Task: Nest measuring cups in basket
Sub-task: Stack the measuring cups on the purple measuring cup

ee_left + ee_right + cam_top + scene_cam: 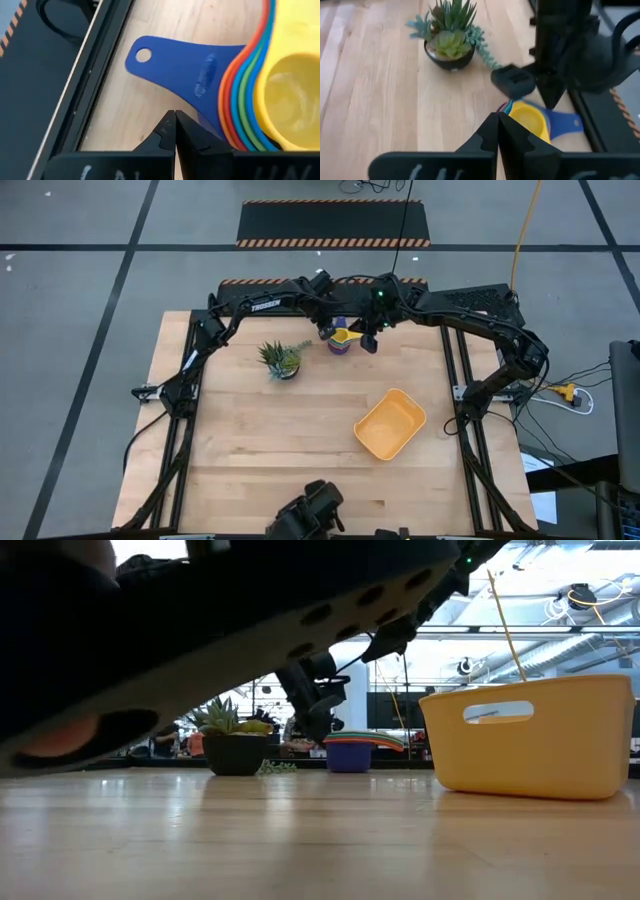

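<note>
My left gripper (175, 116) is pinched fully closed with nothing between its fingers, its tips hanging just over the wood beside the measuring cups (260, 85). From my left wrist I see the cups sitting one inside another: a yellow cup on top, then thin rims of blue, green, light blue and red, and a dark blue handle (172, 62) with a hole at its end sticking out flat toward the black frame rail (95, 75). The stack runs off the edge of that picture, so I cannot make out the other handles. My right gripper (498, 122) is also closed tight and empty, hovering close to the same stack on its other side; from that wrist the cups (530, 119) are partly covered by my own fingers and by my left arm's dark wrist (555, 55). From above, the cups (343, 340) stand at the far edge of the table (250, 450), seen between my two grippers and mostly in plain view. The small potted plant (281, 359) stands near the cups. The basket (390, 425) lies well apart from the cups, empty and turned at an angle. In the low view a dark blurred shape fills much of the picture, and the cups (350, 752) show only as a small stack beside the plant.
</note>
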`<control>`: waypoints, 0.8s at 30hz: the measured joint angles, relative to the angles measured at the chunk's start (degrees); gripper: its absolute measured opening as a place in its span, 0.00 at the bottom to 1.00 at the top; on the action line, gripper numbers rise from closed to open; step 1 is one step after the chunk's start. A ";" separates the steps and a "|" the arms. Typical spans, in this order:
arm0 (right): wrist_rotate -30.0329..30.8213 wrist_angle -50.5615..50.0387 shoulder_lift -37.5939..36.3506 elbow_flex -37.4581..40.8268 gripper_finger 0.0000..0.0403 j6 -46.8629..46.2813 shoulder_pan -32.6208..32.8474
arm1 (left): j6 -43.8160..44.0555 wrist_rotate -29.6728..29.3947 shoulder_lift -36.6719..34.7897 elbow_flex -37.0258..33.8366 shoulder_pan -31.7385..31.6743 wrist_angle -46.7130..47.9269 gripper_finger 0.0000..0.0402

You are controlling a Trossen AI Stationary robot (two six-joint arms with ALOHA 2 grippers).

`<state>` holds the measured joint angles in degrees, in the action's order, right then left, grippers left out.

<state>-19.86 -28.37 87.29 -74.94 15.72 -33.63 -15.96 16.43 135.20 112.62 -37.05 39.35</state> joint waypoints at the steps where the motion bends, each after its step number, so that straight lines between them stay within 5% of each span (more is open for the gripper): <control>1: 0.03 -1.01 0.00 0.00 0.00 0.25 0.00 | -1.29 -0.02 0.00 0.00 -0.09 -0.04 0.00; 14: 0.34 7.32 2.04 12.04 0.00 2.98 -2.50 | -2.24 2.54 -0.02 3.02 -2.11 -2.16 0.00; 24: 0.20 10.29 8.82 13.44 0.00 3.43 -3.04 | -2.37 1.39 -0.02 3.10 -1.94 -1.96 0.00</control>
<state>-19.66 -18.08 96.11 -61.49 19.15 -36.67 -18.33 17.82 135.17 115.72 -38.98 37.40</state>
